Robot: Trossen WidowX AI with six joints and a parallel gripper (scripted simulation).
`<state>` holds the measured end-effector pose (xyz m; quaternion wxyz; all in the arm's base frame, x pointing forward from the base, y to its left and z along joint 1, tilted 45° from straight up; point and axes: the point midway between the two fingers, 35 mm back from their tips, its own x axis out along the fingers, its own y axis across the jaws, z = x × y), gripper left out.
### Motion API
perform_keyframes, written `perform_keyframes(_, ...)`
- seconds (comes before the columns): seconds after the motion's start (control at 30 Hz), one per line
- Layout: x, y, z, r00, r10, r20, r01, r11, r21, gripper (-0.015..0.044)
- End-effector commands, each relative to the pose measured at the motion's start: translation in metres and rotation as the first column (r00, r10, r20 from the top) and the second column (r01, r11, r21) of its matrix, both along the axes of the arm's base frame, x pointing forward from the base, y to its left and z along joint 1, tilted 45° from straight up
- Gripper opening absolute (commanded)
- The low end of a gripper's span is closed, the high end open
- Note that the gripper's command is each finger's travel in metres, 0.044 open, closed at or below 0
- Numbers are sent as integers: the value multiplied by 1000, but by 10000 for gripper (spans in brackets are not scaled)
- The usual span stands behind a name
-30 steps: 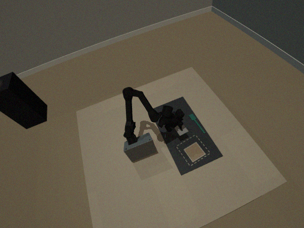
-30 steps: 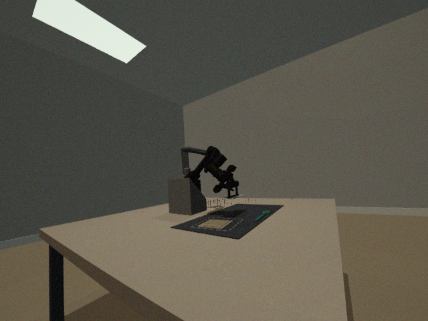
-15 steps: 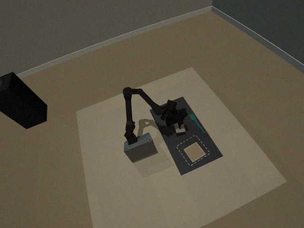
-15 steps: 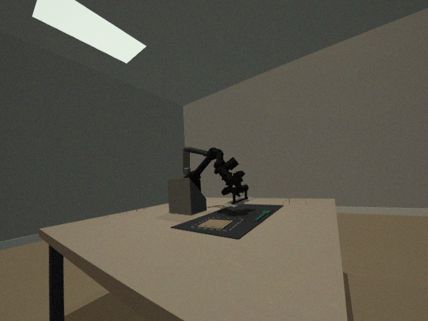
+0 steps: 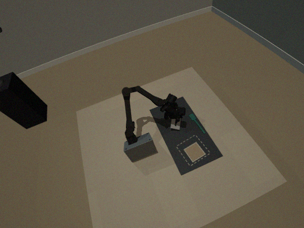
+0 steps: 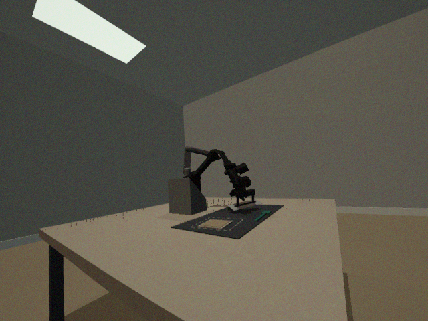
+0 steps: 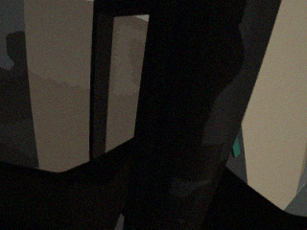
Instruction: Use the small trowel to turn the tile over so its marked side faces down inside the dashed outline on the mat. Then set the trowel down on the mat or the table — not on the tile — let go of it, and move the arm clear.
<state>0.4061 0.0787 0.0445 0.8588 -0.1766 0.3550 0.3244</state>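
Observation:
The tile (image 5: 194, 152) (image 6: 215, 223) lies flat inside the dashed outline (image 5: 180, 152) on the dark mat (image 5: 211, 150) (image 6: 238, 233). Its upper face is tan with a pale border, and no mark shows on it. My gripper (image 6: 245, 201) is shut on the small trowel, whose pale grey blade (image 5: 175, 127) (image 6: 233, 208) shows below the fingers and fills part of the wrist view (image 7: 59, 110). The blade is low over the mat's far half, away from the tile. I cannot tell whether it touches the mat. The handle is mostly hidden by the dark fingers.
A green T-shaped tool (image 5: 198, 124) (image 6: 263, 215) lies on the mat beside the trowel, and a bit of it shows in the wrist view (image 7: 236, 148). The arm's grey base block (image 5: 141, 149) (image 6: 179, 196) stands on the table (image 5: 118, 191) (image 6: 283, 269) beside the mat.

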Motion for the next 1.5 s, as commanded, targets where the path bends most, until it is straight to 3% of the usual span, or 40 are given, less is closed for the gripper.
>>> perform_keyframes(0.0,-1,11,8,997,-46,-58,46,999,-10,0)
perform_keyframes(0.7,-39,65,47,890,-333,-311,291,941,-173,0)
perform_keyframes(1.23,-82,86,94,763,-572,-300,473,811,-344,0)
perform_keyframes(1.47,-84,86,96,758,-581,-297,480,805,-349,0)
